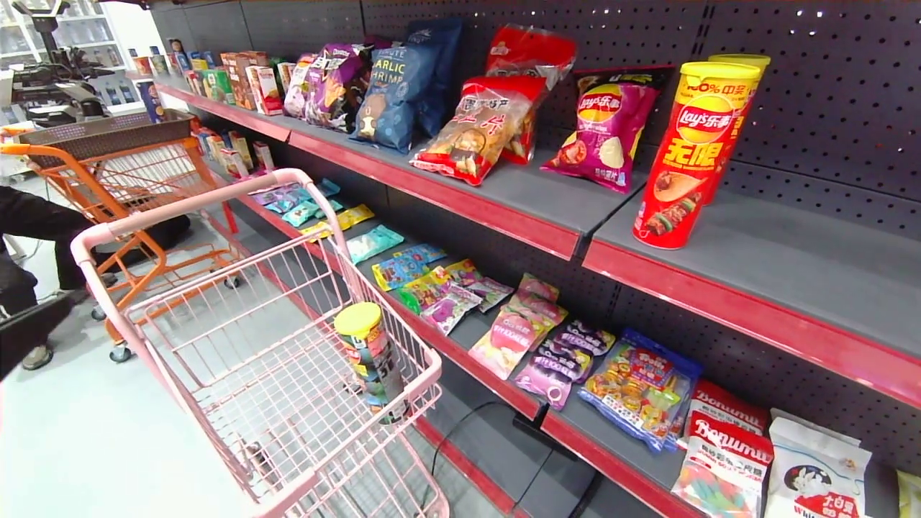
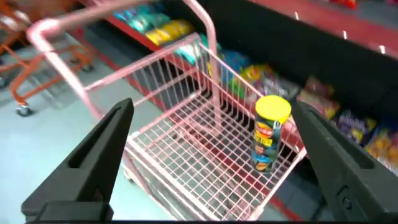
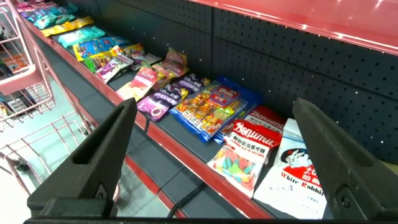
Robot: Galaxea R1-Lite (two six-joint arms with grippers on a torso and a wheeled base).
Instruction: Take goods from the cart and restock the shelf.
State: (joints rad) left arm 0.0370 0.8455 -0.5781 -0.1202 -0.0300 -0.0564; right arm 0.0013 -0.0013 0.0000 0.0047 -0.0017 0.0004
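- Standing upright in the pink cart, a yellow-lidded can sits against the shelf-side wall;
- left end effector spread wide above the cart, empty;
- right end effector likewise agape, over the lower shelf with its candy bags.

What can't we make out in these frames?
- Head view: rear yellow-lidded tube, body hidden by the red cylindrical chip tube in front.
- Head view: white plastic bag, cut off by the bottom edge.
- Left wrist view: yellow-lidded can in the pink wire cart, label blurred.
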